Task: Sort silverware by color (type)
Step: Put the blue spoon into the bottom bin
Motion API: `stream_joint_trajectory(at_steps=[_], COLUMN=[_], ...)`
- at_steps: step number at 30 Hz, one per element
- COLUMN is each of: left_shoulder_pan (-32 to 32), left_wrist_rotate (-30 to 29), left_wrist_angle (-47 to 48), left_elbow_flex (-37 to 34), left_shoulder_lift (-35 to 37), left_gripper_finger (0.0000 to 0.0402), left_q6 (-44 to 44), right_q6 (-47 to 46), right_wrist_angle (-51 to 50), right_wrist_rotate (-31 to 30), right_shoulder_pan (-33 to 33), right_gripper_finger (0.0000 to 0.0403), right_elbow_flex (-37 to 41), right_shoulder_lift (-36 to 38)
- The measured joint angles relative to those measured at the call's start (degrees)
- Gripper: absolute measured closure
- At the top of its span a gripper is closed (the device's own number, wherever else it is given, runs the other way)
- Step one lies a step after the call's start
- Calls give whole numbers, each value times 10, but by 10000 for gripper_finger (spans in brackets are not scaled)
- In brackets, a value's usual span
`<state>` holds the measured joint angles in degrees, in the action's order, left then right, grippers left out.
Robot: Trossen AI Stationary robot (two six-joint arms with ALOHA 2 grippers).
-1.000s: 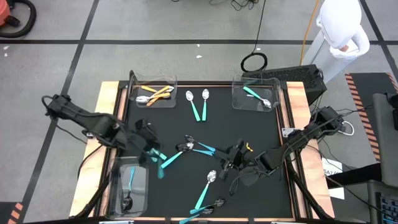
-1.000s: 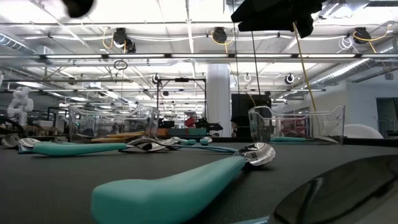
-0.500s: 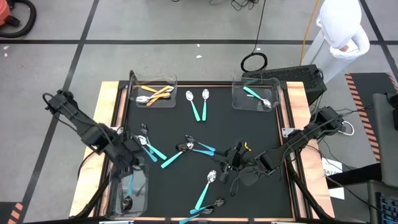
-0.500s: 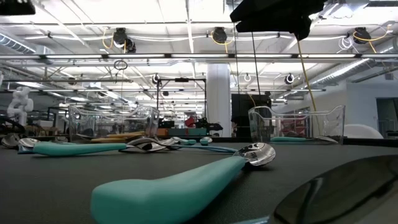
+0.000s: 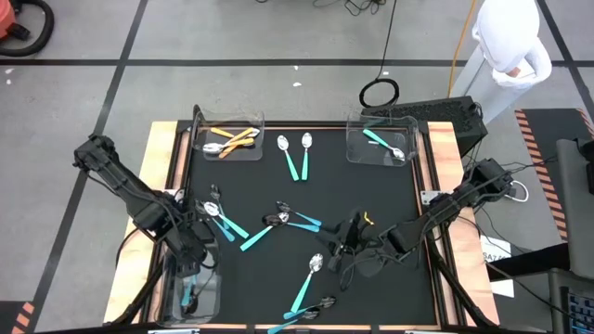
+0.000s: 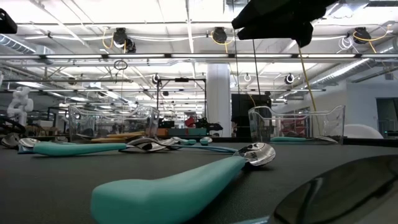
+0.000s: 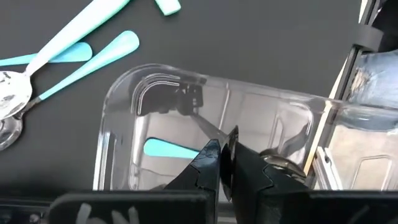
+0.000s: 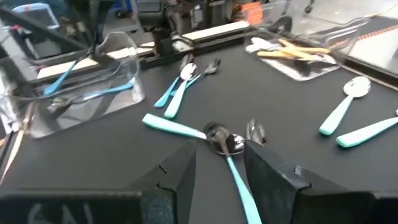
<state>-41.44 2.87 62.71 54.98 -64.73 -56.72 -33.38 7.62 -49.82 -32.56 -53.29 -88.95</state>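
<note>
Teal-handled spoons lie scattered on the black mat (image 5: 390,213): a crossed pair (image 5: 292,220), a few crossed at the left (image 5: 227,223) and more near the front edge (image 5: 306,288). My left gripper (image 7: 224,152) is shut and points steeply down into the clear near-left bin (image 7: 118,124), where a dark spoon head (image 7: 280,163) lies. My right gripper (image 8: 219,165) is open. It hangs clear above the mat, right of centre (image 5: 351,237), facing the crossed pair (image 8: 217,138) with nothing between its fingers. My left gripper comes from above, its two fingers (image 7: 208,163) closed on a slim spoon over the bin. The fingers hide the place of contact. A teal handle (image 7: 171,149) shows beside them; whether it belongs to the held spoon or to one lying in the bin, I cannot tell.
A clear bin with orange-handled pieces (image 5: 232,139) stands at the far left. Another bin with a teal spoon (image 5: 380,141) stands at the far right, and two teal spoons (image 5: 295,158) lie between them. A white chair-like object (image 5: 509,46) stands beyond the table's far right corner.
My left gripper has gone from the mat's left part toward the near-left corner and down over the bin. It has tipped to point more steeply down and stayed shut. The spoons at the mat's left, hidden under the arm before, now show.
</note>
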Motion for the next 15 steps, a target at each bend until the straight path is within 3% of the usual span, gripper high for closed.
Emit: stream_joint_trajectory(at_steps=[5, 15], left_shoulder_pan=[0, 2], left_wrist_rotate=[-2, -60], left_wrist_angle=[-14, 1], left_elbow_flex=[0, 0], left_shoulder_lift=[0, 0], left_gripper_finger=[355, 228], left_q6=[1, -13], right_q6=[-4, 7], right_wrist_angle=[-1, -1], right_wrist_rotate=[25, 37], right_shoulder_pan=[3, 3], right_gripper_finger=[270, 270], right_elbow_flex=[0, 0], right_shoulder_lift=[0, 0])
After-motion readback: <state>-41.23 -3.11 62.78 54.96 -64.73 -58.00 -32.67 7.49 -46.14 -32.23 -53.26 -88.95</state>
